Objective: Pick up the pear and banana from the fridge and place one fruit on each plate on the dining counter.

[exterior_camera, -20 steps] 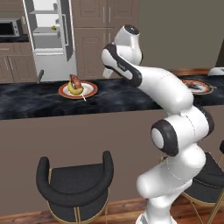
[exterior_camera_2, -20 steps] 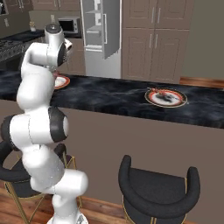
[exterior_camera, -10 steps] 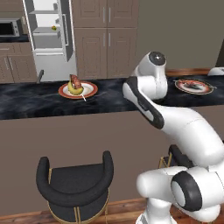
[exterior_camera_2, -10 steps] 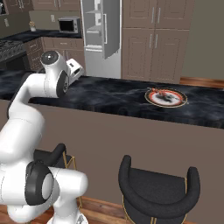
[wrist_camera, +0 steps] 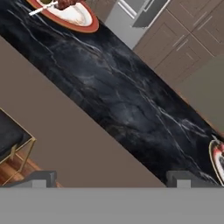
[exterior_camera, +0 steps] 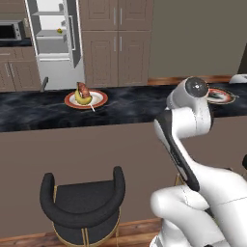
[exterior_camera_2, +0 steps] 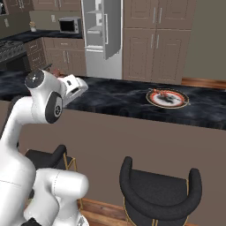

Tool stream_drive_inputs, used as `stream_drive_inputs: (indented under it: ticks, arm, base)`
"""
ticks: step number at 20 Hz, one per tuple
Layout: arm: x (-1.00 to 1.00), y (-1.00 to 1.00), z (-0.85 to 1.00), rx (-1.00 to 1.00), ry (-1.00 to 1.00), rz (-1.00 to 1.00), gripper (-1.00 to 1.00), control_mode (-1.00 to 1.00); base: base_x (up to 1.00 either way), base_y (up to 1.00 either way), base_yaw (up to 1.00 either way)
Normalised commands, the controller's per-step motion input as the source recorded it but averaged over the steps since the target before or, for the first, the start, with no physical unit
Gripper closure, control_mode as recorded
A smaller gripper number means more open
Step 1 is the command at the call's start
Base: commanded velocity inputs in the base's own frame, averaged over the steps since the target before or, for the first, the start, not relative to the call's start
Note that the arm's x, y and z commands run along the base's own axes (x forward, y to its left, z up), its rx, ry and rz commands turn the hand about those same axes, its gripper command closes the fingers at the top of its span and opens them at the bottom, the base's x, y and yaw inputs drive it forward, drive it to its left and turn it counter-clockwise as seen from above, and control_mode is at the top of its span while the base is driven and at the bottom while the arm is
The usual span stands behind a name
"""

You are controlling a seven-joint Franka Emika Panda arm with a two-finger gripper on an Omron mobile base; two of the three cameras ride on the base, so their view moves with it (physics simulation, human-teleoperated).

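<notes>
**Inspector:** Kitchen cabinets (exterior_camera: 118, 43) lined the back wall in the left base view. What stood before them?

**Assistant:** The fridge (exterior_camera: 53, 41) stood open at upper left, a small yellowish item on one shelf, too small to identify. The dining counter (exterior_camera: 135, 103) ran across the frame. On it, left of centre, sat a plate (exterior_camera: 99, 99) carrying the pear (exterior_camera: 83, 99) with a reddish-brown piece just behind it. A second plate (exterior_camera: 219, 95) lay far right, partly hidden by the arm (exterior_camera: 185, 125). A black stool (exterior_camera: 82, 202) stood below the counter.

**Inspector:** And the right base view?

**Assistant:** The fridge (exterior_camera_2: 99, 37) was at top centre with its door open, a microwave (exterior_camera_2: 70, 25) to its left. One plate (exterior_camera_2: 176, 99) rested on the counter (exterior_camera_2: 119, 99), right of centre. The arm (exterior_camera_2: 44, 103) rose at left, its hand over the counter's near edge. A stool (exterior_camera_2: 161, 190) sat at lower right.

**Inspector:** The hand view?

**Assistant:** The counter (wrist_camera: 122, 105) crossed diagonally. One plate (wrist_camera: 81, 17) lay at top left, another plate (wrist_camera: 216, 162) at the right edge. The gripper (wrist_camera: 111, 180) had its tips spread wide apart, nothing between them, above the counter's taupe side.

**Inspector:** The banana?

**Assistant:** I could not make it out with certainty.
</notes>
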Motion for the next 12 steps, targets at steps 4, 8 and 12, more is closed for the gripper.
stream_drive_inputs:
  ticks: [4,8,12]
  arm:
    - [-1.00,-0.01,0.00,0.00,0.00,0.02,-1.00,-1.00]
    - [-0.54,0.00,0.00,0.00,0.00,0.02,-1.00,-1.00]
    - [-0.28,0.00,0.00,0.00,0.00,0.00,-1.00,-1.00]
  base:
    - [0.00,0.00,0.00]
    - [0.00,0.00,0.00]
    - [0.00,0.00,0.00]
